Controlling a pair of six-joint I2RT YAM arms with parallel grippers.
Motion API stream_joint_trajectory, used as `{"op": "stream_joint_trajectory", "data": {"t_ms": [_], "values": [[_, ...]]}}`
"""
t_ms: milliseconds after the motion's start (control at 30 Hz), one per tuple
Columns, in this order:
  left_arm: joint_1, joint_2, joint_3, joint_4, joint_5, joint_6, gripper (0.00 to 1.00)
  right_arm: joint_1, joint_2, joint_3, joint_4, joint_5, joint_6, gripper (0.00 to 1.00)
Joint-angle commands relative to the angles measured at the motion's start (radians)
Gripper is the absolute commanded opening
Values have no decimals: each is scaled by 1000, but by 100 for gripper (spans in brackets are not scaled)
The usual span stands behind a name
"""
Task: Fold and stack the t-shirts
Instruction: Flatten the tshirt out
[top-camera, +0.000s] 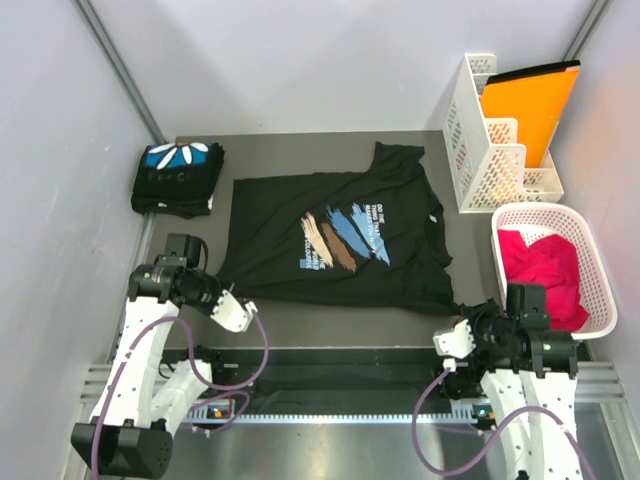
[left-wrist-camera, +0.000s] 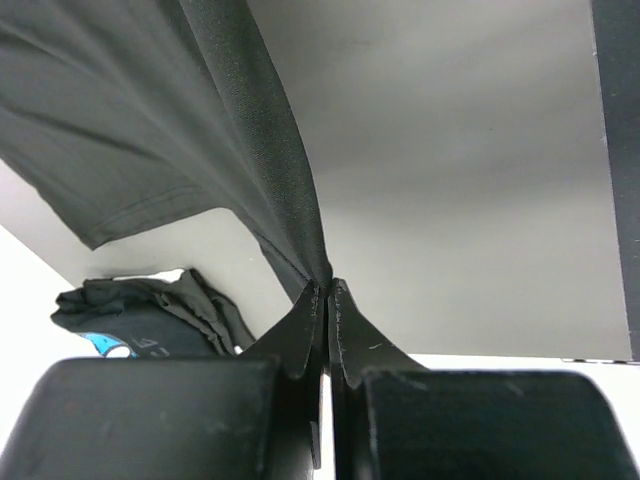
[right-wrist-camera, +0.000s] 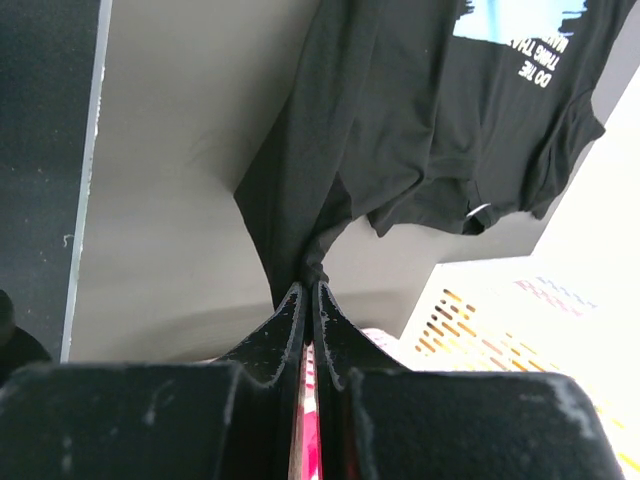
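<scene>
Now, my left tool (left-wrist-camera: 325, 285) and right tool (right-wrist-camera: 308, 288) pinch the black brush-stroke-print cloth t-shirt (top-camera: 340, 235) by its near corners — I'd lift both evenly.

The only writing that can be read is the white lettering (right-wrist-camera: 528, 62) printed on the chest of the spread t-shirt (top-camera: 340, 240), just right of its blue and tan brush strokes (top-camera: 340, 238). In the right wrist view it is upside down: one line starts "DO" with a short word after it, the next reads "THING THA", a third starts "MA", and the rest is cut off. From above it is too small to read. Small marks under the petals on the folded t-shirt (top-camera: 178, 178), far left, cannot be made out.
</scene>
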Motion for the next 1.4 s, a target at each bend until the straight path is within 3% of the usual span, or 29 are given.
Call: {"op": "stream_joint_trajectory", "data": {"t_ms": [0, 200, 267, 300, 333, 433, 467, 533, 567, 700, 800, 833, 900, 933, 967, 1033, 1100, 1133, 1167, 1200, 1233, 1267, 1367], "values": [[8, -10, -17, -78, 16, 125, 0, 18, -47, -13, -133, -54, -5, 0], [8, -22, -39, -81, 55, 76, 0, 21, -48, 4, -134, -82, 39, 0], [8, -34, -45, -81, 56, 73, 0, 21, -68, 7, -133, -82, 39, 7], [8, -39, -51, -80, 55, 72, 7, 21, -73, 11, -134, -82, 41, 15], [8, -48, -54, -80, 50, 73, 13, 21, -74, 16, -133, -81, 47, 40], [8, -56, -62, -71, 36, 69, 28, 21, -70, 37, -131, -88, 53, 94], [8, -56, -62, -71, 19, 69, 31, 21, -70, 42, -130, -99, 51, 100], [8, -53, -48, -34, 12, 40, 45, 21, -68, 59, -128, -107, 39, 100], [8, -51, -39, -10, 12, 18, 46, 21, -67, 63, -127, -116, 35, 100], [8, -41, 47, 113, 35, -86, 49, 21, -56, 103, -96, -133, 67, 100], [8, -38, 66, 352, 82, -201, 59, 21, -50, 94, 42, -136, 166, 100], [8, -35, 58, 520, 88, -233, 64, 21, -39, 86, 185, -134, 290, 100], [8, -19, 9, 682, 72, -287, 67, 21, -5, 62, 350, -113, 493, 100], [8, 10, -8, 743, 56, -304, 70, 21, 52, 59, 528, -81, 569, 100], [8, 31, -39, 853, 38, -309, 70, 21, 99, 65, 611, -61, 631, 95], [8, 103, -51, 926, 30, -330, 69, 21, 268, 88, 823, -1, 792, 78], [8, 166, -53, 1035, 22, -373, 61, 21, 416, 180, 934, 37, 922, 54], [8, 236, -50, 1072, 16, -387, 57, 21, 576, 229, 944, 60, 965, 31], [8, 275, -34, 1098, 13, -396, 42, 21, 663, 351, 943, 70, 1007, 15], [6, 354, -24, 1153, 9, -413, 0, 21, 750, 422, 899, 77, 1078, 0], [5, 396, -8, 1179, -2, -425, 0, 21, 921, 498, 857, 73, 1105, 0], [-3, 436, 31, 1195, -29, -438, 0, 21, 1005, 669, 796, 58, 1111, 0], [-7, 574, 136, 1233, -62, -484, 0, 21, 1275, 940, 684, 38, 1183, 0]]}}
